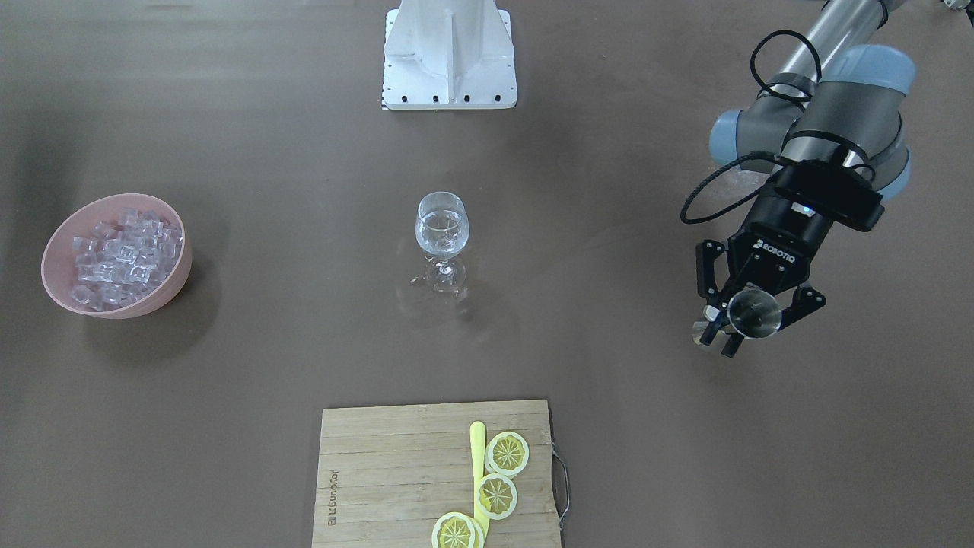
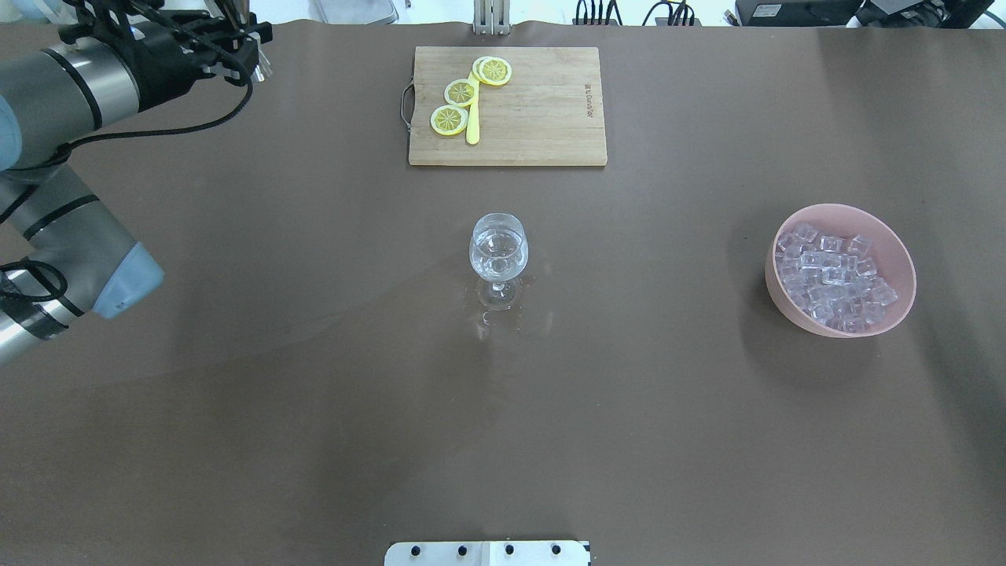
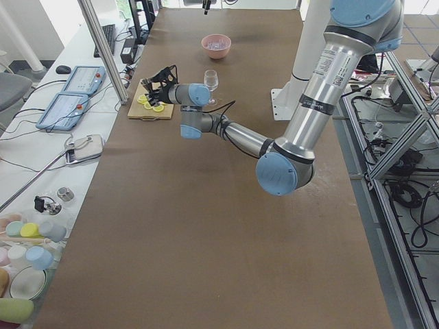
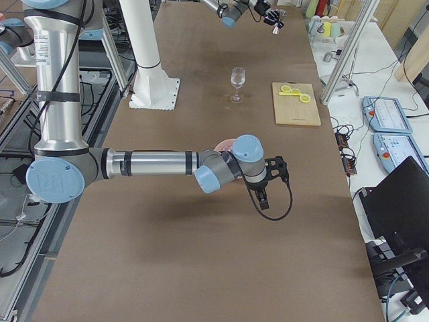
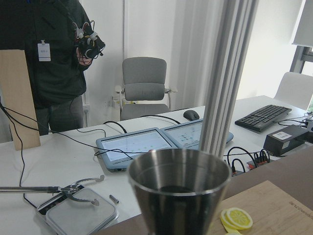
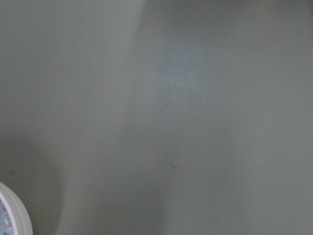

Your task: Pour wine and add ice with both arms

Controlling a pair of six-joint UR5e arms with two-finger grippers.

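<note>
A stemmed glass (image 1: 442, 237) stands mid-table with the clear wine (image 1: 441, 224) in its bowl. The ice (image 1: 122, 255) is heaped in a pink bowl (image 1: 53, 266), seen also from overhead as ice (image 2: 833, 275). My left gripper (image 1: 749, 318) is shut on a steel cup (image 1: 753, 312), held off to the table's side and away from the glass; the left wrist view shows the cup (image 5: 178, 191) upright. My right gripper (image 4: 267, 191) hangs near the pink bowl (image 4: 224, 143) in the exterior right view only; it is open.
A wooden cutting board (image 1: 380, 472) with three lemon slices (image 1: 496, 495) and a yellow knife (image 1: 478, 457) lies at the table edge opposite the robot. The white pedestal base (image 1: 449, 57) stands on the robot's side. A person (image 5: 54, 63) stands beyond the table.
</note>
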